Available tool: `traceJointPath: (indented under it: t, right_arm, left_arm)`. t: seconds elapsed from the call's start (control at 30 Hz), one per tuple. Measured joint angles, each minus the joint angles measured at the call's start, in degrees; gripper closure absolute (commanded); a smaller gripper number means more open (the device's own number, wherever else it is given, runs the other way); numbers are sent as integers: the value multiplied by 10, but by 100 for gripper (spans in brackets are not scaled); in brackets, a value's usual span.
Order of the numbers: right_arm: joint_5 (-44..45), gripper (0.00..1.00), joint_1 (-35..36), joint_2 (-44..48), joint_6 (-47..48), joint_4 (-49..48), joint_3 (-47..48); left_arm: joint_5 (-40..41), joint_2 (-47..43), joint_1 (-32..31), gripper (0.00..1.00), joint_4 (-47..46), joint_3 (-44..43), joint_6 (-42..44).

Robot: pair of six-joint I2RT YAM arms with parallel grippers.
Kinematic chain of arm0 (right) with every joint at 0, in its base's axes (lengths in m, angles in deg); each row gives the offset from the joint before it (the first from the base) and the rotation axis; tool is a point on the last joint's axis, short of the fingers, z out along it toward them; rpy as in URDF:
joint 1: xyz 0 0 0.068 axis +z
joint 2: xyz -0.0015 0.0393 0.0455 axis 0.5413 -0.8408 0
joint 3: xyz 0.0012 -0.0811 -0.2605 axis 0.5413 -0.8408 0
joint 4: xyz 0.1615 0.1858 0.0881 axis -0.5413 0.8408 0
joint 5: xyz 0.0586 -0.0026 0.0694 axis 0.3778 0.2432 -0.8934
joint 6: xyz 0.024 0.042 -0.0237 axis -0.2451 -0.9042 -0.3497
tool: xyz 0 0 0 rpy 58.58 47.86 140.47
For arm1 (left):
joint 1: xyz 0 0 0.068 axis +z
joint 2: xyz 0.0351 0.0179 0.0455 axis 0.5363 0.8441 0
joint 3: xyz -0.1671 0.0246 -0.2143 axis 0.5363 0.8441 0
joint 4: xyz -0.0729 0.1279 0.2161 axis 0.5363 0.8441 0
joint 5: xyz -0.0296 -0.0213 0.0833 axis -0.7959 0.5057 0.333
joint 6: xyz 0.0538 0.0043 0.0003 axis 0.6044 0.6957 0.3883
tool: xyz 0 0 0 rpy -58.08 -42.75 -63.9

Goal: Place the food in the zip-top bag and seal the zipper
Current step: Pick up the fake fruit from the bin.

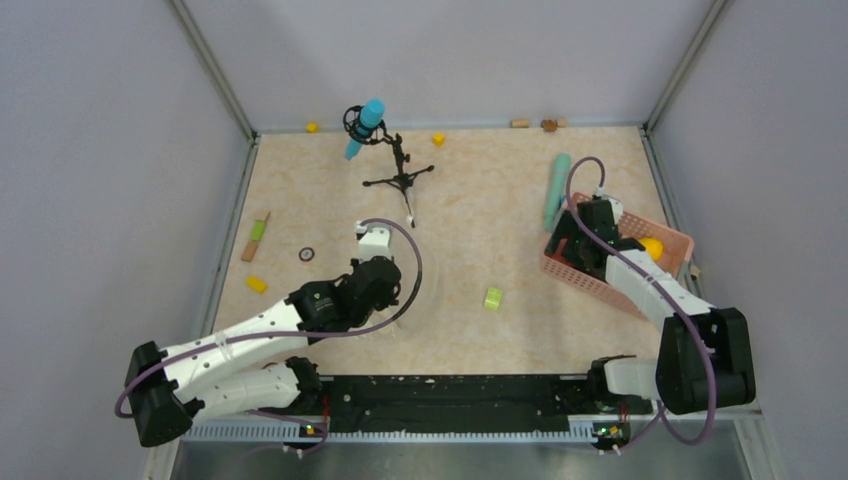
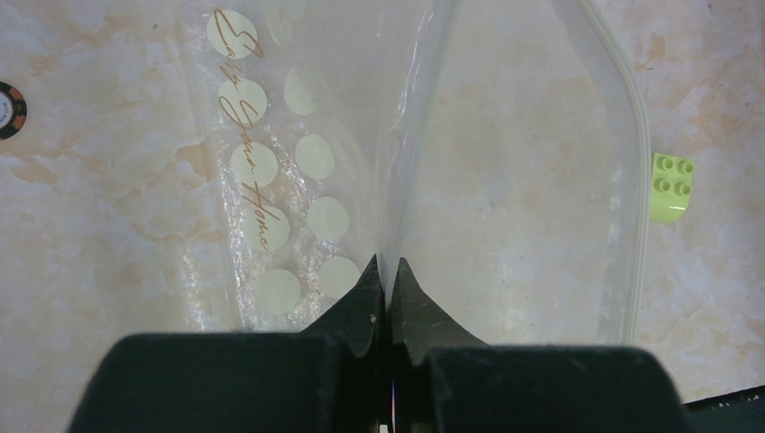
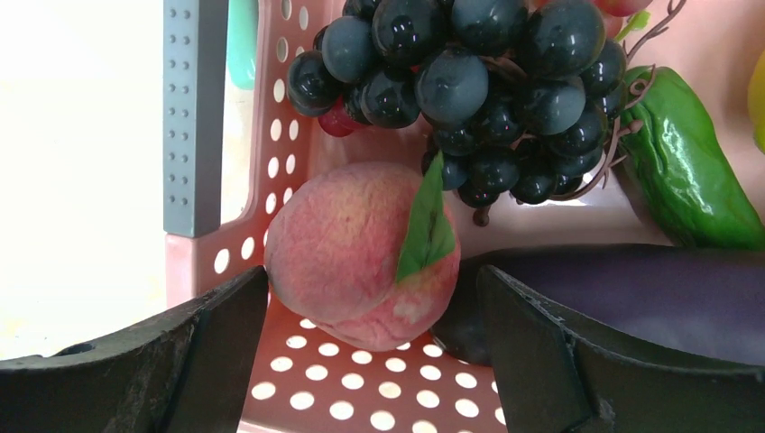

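Black and spread wide, the right gripper (image 3: 372,289) straddles a peach (image 3: 347,257) lying on the floor of the pink basket (image 3: 298,171), one finger at each flank and neither seeming to touch yet. A grape bunch (image 3: 469,81) hangs at one o'clock from the peach, a green vegetable (image 3: 686,171) at two, and a dark aubergine (image 3: 649,298) presses in at three, just beside the right finger. To pick cleanly, I would close squarely on the peach's widest part and lift straight up, so the aubergine and the grape stems are not dragged along. Across the table, at nine o'clock from its centre, the left gripper (image 2: 385,271) is pinched shut on one clear layer of the zip-top bag (image 2: 505,180), and the zipper (image 2: 642,162) curves away at two o'clock, a lime-green block (image 2: 672,185) just outside it. Whether the mouth gapes enough to take the peach is hard to judge: from above the film nearly vanishes against the marble. The basket's far corners are cut off too, showing only a sliver of lemon (image 3: 760,99).
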Motion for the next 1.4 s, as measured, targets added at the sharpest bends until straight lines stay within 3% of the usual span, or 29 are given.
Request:
traceJointPath:
  t: [0.23, 0.57, 1.17, 1.4]
  right_arm:
    - [-2, 24, -2, -21, 0, -12, 0]
    - [-6, 55, -3, -11, 0, -21, -6]
    - [13, 55, -3, 184, 1, -18, -39]
    - [-34, 55, -3, 255, 10, -24, -55]
  left_arm:
    - [-7, 5, 0, 100, -3, 0, 0]
    - [-14, 5, 0, 100, -11, 2, 1]
    - [-32, -8, 0, 100, -27, 15, 7]
    - [-41, -10, 0, 100, -35, 19, 14]
